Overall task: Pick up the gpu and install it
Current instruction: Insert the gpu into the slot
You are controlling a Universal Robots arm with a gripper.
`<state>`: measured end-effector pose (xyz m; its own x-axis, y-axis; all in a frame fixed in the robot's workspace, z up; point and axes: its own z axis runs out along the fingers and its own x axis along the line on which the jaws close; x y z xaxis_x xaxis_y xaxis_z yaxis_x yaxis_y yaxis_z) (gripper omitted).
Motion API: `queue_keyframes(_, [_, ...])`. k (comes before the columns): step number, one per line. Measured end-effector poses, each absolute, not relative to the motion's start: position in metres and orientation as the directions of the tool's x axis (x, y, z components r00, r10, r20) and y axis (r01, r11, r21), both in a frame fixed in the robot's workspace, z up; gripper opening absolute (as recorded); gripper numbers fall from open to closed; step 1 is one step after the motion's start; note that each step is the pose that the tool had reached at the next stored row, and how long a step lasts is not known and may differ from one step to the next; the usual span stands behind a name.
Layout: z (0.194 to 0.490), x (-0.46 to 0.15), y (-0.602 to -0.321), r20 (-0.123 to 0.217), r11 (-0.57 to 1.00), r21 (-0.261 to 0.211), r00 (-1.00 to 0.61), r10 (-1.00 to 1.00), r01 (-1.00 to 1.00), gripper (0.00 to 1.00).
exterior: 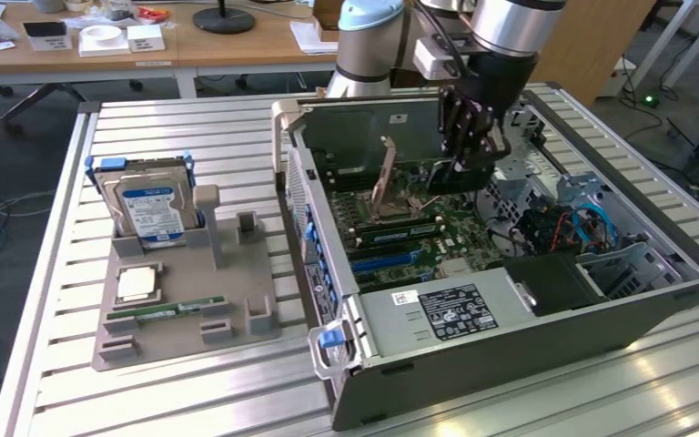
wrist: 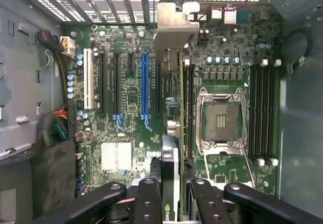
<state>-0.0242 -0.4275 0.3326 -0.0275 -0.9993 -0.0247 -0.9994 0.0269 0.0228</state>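
My gripper (exterior: 465, 164) reaches down into the open computer case (exterior: 495, 355) and is shut on the gpu (exterior: 457, 178), a thin dark card that hangs over the motherboard (exterior: 417, 241). In the wrist view the gpu (wrist: 170, 163) is edge-on between the black fingers (wrist: 147, 204), and its silver bracket (wrist: 174, 24) points at the case's vented rear wall. The card sits above the board, between the long blue slot (wrist: 145, 90) and the CPU socket (wrist: 220, 120). I cannot tell whether its edge touches a slot.
On the table at the exterior view's left, a grey holder (exterior: 186, 319) carries a silver hard drive (exterior: 149, 208), a CPU chip (exterior: 139, 284) and a green RAM stick (exterior: 165, 312). Inside the case are the power supply (exterior: 447, 311), cables (exterior: 562, 228) and a raised socket lever (exterior: 386, 173).
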Motion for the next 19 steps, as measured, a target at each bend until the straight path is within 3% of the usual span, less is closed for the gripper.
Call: queue_keyframes(19, [0.321,-0.031,-0.437,-0.025,0.027,0.014,-0.027,-0.999,-1.0,0.27])
